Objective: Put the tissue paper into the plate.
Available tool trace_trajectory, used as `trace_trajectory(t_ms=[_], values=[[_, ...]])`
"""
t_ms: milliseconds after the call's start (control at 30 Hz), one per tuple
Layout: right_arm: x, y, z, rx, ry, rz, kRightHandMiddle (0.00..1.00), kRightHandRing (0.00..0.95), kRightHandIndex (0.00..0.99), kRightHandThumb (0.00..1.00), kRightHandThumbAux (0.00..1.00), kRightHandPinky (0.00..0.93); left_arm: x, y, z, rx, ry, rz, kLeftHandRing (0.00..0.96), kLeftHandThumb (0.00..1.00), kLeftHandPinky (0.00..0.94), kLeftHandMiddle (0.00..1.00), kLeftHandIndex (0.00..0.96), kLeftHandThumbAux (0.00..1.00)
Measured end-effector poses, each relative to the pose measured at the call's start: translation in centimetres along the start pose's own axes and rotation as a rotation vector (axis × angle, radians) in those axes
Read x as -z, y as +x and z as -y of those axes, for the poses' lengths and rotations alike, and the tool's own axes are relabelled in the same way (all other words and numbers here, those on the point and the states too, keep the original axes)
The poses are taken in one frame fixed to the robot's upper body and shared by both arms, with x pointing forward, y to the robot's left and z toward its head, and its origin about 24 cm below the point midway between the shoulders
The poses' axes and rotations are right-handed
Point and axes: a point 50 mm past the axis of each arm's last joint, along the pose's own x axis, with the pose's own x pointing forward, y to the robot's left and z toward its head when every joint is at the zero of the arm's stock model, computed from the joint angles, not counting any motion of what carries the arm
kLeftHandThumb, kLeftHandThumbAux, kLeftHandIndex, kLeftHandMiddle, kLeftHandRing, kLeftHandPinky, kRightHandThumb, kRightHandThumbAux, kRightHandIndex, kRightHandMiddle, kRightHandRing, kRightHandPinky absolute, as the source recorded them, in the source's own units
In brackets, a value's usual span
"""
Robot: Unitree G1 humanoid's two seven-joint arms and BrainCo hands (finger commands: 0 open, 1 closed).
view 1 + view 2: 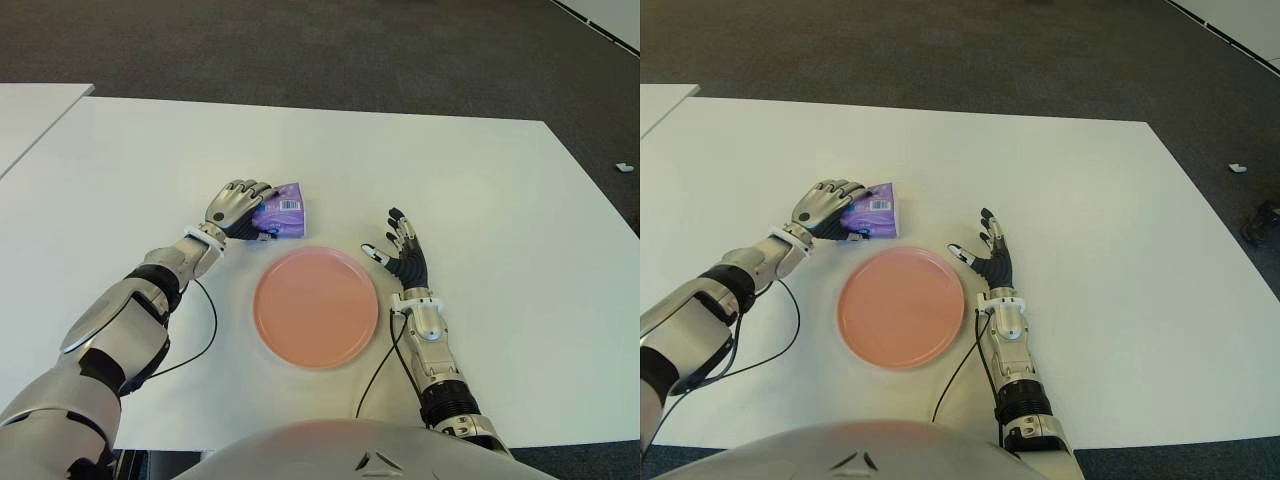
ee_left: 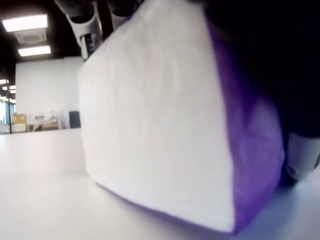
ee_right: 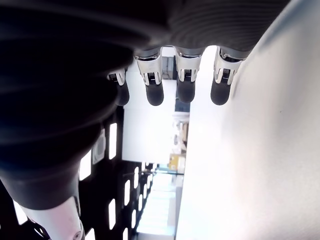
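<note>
A purple and white tissue pack (image 1: 283, 212) lies on the white table (image 1: 480, 190) just beyond the far-left rim of the pink plate (image 1: 316, 306). My left hand (image 1: 238, 207) is at the pack's left side with its fingers curled over the top of it. In the left wrist view the pack (image 2: 165, 130) fills the frame, still sitting on the table. My right hand (image 1: 402, 255) shows to the right of the plate, fingers spread and holding nothing. The plate has nothing in it.
A black cable (image 1: 203, 330) runs along the table left of the plate, and another (image 1: 378, 372) runs beside the right forearm. A second white table (image 1: 30, 115) stands at the far left. Dark carpet lies beyond the far edge.
</note>
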Motion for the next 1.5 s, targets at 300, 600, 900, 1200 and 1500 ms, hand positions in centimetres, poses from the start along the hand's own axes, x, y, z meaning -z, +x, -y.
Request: trace_trajectory(t_ms=[300,600,900,1200,1500], values=[[-0.1,0.0,0.0,-0.001,0.002,0.002,0.003,0.000,0.000,0.000,0.768,0.001,-0.1,-0.2,-0.2,-0.066,0.005,0.005,0.845,0.748,0.843,0.842,0.443,0.697],[-0.1,0.0,0.0,0.000,0.003,0.003,0.006,0.000,0.000,0.002,0.764,0.000,-0.2,-0.1,-0.2,-0.087,0.004,0.008,0.851,0.749,0.847,0.848,0.443,0.697],[-0.1,0.0,0.0,0.004,0.002,0.003,0.007,0.000,0.000,0.009,0.758,0.000,-0.3,0.1,-0.3,-0.095,-0.005,0.003,0.851,0.748,0.843,0.848,0.443,0.697],[-0.1,0.1,0.0,0.003,0.000,0.003,0.006,0.000,0.000,0.012,0.755,0.000,-0.5,0.5,-0.9,-0.139,-0.040,0.016,0.855,0.750,0.849,0.852,0.443,0.697],[-0.1,0.2,0.1,0.002,-0.004,0.005,0.005,0.000,0.000,0.015,0.755,0.000,-0.7,1.6,-2.9,-0.223,-0.112,0.066,0.855,0.751,0.846,0.854,0.443,0.697]])
